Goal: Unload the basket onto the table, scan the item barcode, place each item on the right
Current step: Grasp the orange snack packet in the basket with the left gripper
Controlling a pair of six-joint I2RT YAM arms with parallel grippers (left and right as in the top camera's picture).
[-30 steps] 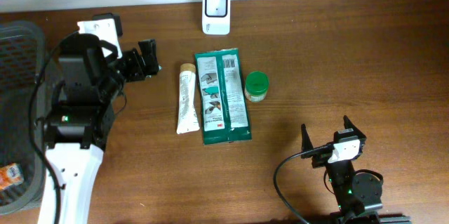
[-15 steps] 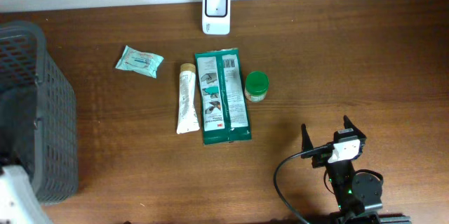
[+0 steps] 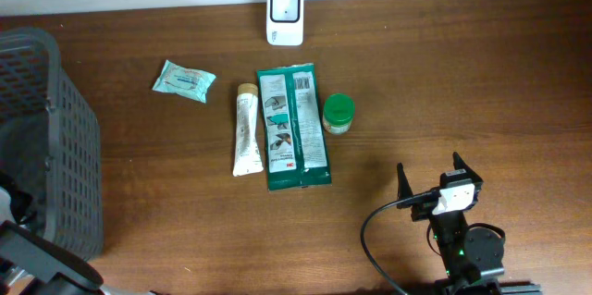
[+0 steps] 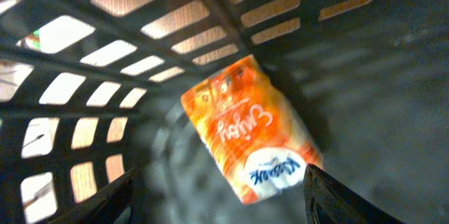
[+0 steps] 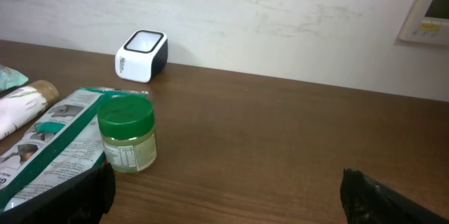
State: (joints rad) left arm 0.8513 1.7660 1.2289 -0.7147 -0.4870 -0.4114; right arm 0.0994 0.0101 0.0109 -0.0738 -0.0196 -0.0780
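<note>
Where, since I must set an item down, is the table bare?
Bare wood: right of the jar, and between basket and tube, this side of the blue packet. Crowded: tube, green pouch and jar side by side in front of the scanner.

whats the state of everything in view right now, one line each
scanner, standing upright, no item held to it
blue packet, lying flat, apart from the tube
tube, lying flat, capped
green pouch, lying flat beside the tube
jar, upright, green lid on
basket, upright, orange packet inside
orange packet, lying in the basket, ungripped
left tool, open, over the orange packet
right tool, open, empty
</note>
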